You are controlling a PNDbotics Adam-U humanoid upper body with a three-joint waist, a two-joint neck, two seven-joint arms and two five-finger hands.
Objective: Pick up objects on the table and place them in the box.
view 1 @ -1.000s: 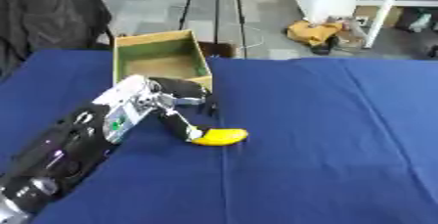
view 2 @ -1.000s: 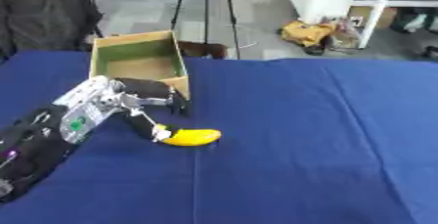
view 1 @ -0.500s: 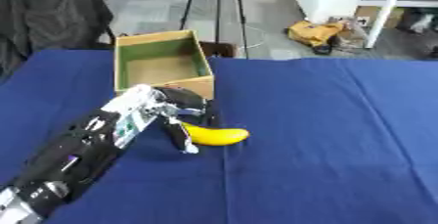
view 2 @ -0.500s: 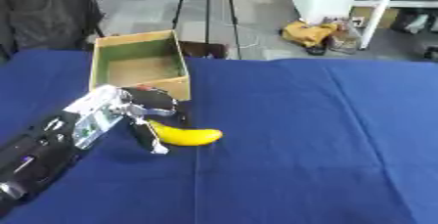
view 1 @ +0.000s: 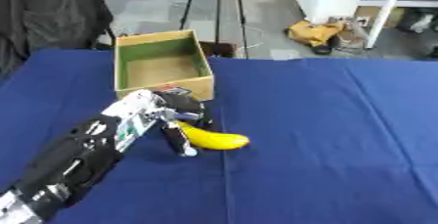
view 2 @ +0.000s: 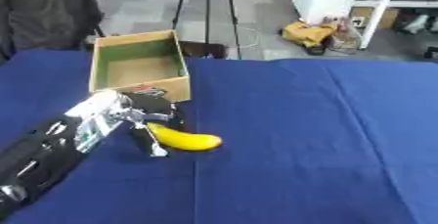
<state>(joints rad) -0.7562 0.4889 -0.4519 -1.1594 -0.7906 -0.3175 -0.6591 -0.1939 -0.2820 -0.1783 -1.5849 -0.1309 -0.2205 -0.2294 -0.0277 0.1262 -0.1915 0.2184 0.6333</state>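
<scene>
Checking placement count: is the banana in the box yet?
No. The banana lies on the blue table in front of the box, at the left hand fingers.

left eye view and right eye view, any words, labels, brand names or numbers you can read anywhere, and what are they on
No text can be read in either view.
Left hand: small green and red marks on its silver back, too blurred to read.
Cardboard box: plain walls, no print visible.
Banana: no sticker visible.
Blue tablecloth: unmarked.

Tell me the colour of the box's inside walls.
Green, above a brown cardboard floor; the box shows this best in the left eye view.
</scene>
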